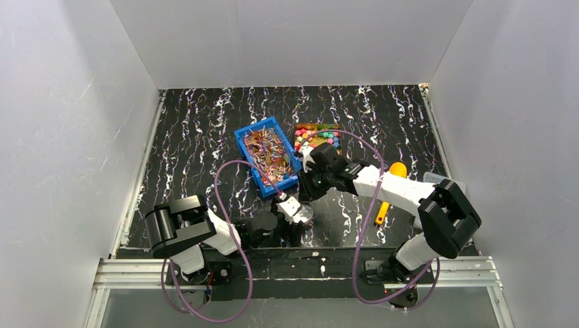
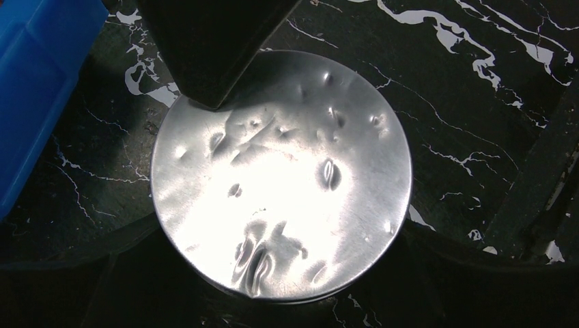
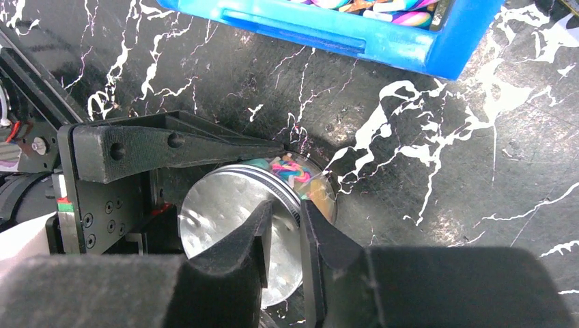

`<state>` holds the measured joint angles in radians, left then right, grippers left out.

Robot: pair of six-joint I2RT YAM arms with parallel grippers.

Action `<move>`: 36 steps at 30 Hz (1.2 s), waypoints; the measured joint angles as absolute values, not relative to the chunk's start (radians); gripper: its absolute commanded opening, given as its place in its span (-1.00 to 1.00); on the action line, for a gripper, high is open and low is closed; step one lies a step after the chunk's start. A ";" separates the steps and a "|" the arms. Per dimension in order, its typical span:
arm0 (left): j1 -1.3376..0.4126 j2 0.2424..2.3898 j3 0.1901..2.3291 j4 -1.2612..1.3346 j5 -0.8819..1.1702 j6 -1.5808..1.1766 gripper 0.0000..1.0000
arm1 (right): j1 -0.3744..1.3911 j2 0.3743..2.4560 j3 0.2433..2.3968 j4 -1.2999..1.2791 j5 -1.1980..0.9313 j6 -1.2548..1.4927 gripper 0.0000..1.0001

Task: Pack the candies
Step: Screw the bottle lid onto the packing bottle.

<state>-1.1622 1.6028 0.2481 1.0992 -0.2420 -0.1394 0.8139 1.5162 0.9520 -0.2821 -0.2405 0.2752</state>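
Note:
The candies [image 1: 315,136], small bright sweets in many colours, fill a tray behind the arms. A clear jar with a dented silver lid [image 2: 287,171] stands near the front edge, and colourful candy shows through its glass [image 3: 292,169]. My left gripper [image 2: 280,304] is shut on the jar, with a dark finger on either side of it [image 2: 82,273]. In the top view the left gripper [image 1: 295,209] meets my right gripper [image 1: 305,188] at the jar. The right gripper [image 3: 283,205] has its fingers nearly together with the lid's [image 3: 218,219] rim between them. I cannot tell whether the jar is upright or tilted.
A blue bin [image 1: 240,133] of wrapped sweets sits just left of the candy tray; its wall shows in both wrist views [image 2: 34,89] [image 3: 328,31]. An orange-handled scoop [image 1: 389,195] lies under the right arm. A clear container [image 1: 444,181] stands by the right wall.

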 measured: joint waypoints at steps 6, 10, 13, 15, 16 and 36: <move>-1.162 1.603 0.248 1.099 -0.239 -0.132 0.19 | 0.810 1.473 0.899 -0.233 -0.242 0.270 -0.55; -1.163 1.603 0.248 1.100 -0.213 -0.130 0.19 | 0.809 1.417 0.834 -0.189 -0.236 0.280 -0.55; -1.163 1.603 0.251 1.099 -0.191 -0.128 0.19 | 0.809 1.359 0.771 -0.154 -0.223 0.295 -0.56; -1.163 1.603 0.253 1.097 -0.184 -0.127 0.19 | 0.809 1.317 0.735 -0.144 -0.210 0.311 -0.56; -1.163 1.603 0.254 1.095 -0.184 -0.127 0.19 | 0.809 1.293 0.715 -0.141 -0.204 0.319 -0.56; -1.127 1.602 0.337 0.960 -0.255 -0.141 0.48 | 0.856 0.900 0.560 -0.411 -0.157 0.495 -0.25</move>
<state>-1.1267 1.6024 0.3374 0.9600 -0.2554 -0.1413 0.8558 0.8997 0.5602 -0.4110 -0.1566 0.4946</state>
